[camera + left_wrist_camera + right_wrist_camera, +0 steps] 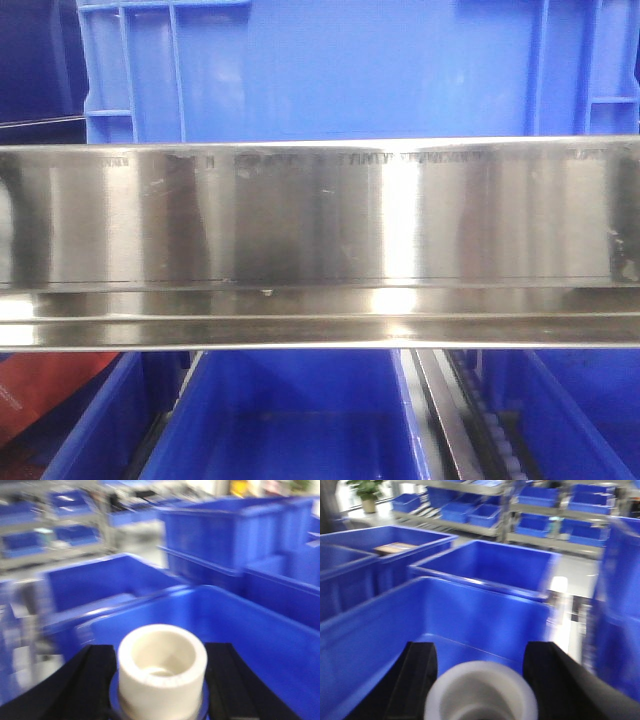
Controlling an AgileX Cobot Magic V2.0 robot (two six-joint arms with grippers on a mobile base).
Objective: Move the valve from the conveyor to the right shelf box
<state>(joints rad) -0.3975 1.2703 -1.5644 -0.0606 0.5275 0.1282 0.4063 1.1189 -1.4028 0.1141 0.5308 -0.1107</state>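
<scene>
The small valve (162, 665), whitish end foremost, sits clasped lengthwise between the black left fingers (97, 677) above an open blue plastic box (260, 630) (the right fingers (420, 675) flank a similar cylinder (480, 692), grip unclear).

All you can see of the machine is its finger ends. The left gripper (161, 652) has two matte black fingers (92, 680), thick wedge-shaped slabs, one on either side of the jaws, with straight inner faces and outer edges that slope down and away. The right gripper (481, 650) has black fingers (417, 675) of the same kind, rounded at the upper corners, with a faint sheen on the one right of the jaws, though the blur hides any finer detail.
</scene>
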